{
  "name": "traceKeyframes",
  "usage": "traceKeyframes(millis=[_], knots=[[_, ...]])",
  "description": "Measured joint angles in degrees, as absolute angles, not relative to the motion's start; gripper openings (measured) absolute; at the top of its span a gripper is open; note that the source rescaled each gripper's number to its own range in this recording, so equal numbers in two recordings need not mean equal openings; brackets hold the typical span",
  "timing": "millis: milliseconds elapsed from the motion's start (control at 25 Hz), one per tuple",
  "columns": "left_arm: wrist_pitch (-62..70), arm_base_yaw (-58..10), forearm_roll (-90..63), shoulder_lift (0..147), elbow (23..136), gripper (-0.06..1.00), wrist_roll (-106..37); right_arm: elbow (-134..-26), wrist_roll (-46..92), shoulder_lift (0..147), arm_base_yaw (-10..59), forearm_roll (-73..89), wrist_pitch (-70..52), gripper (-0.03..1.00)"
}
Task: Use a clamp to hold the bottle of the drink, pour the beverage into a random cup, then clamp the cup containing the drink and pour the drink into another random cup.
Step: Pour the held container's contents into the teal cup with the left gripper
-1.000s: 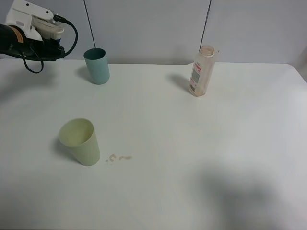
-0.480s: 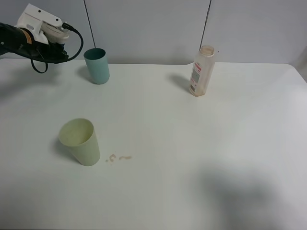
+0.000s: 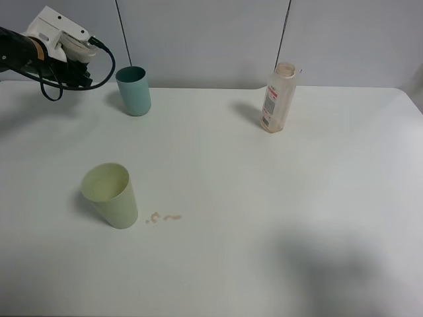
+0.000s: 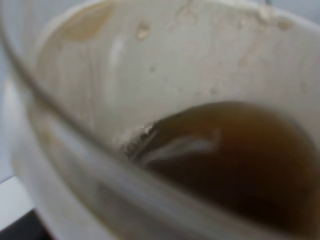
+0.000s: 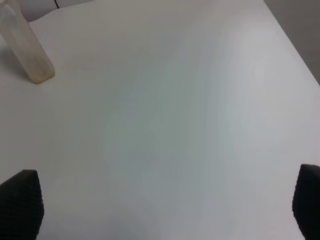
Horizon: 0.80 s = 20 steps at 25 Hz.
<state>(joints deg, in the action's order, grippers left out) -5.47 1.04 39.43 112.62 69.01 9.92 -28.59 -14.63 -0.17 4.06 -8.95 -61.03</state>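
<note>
The left gripper (image 3: 69,47) is up high over the back left corner of the table (image 3: 277,218), near the teal cup (image 3: 133,91). It holds a white cup (image 4: 150,70), which fills the left wrist view. The cup hides the fingers. Brown drink (image 4: 240,160) lies low in the white cup, pooled to one side. The right gripper (image 5: 164,202) has its two black fingers (image 5: 20,202) spread far apart with nothing between them, above bare table. The bottle (image 3: 279,98) stands upright near the back of the table, right of the middle. The green cup (image 3: 110,195) stands at the front left. A small spill (image 3: 163,217) lies just beside it.
</note>
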Motion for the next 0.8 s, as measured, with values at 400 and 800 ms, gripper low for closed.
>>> traceKeyframes(millis=[400, 800], knots=[[-4.4, -1.34, 40.49, 112.62, 69.01, 0.01, 8.96, -28.59, -14.63, -0.17, 4.06, -8.95, -61.03, 1.0], [-0.48, -2.44, 41.95, 112.82, 71.31, 0.01, 5.79, -28.59, -14.63, -0.17, 4.06, -8.95, -61.03, 1.0]])
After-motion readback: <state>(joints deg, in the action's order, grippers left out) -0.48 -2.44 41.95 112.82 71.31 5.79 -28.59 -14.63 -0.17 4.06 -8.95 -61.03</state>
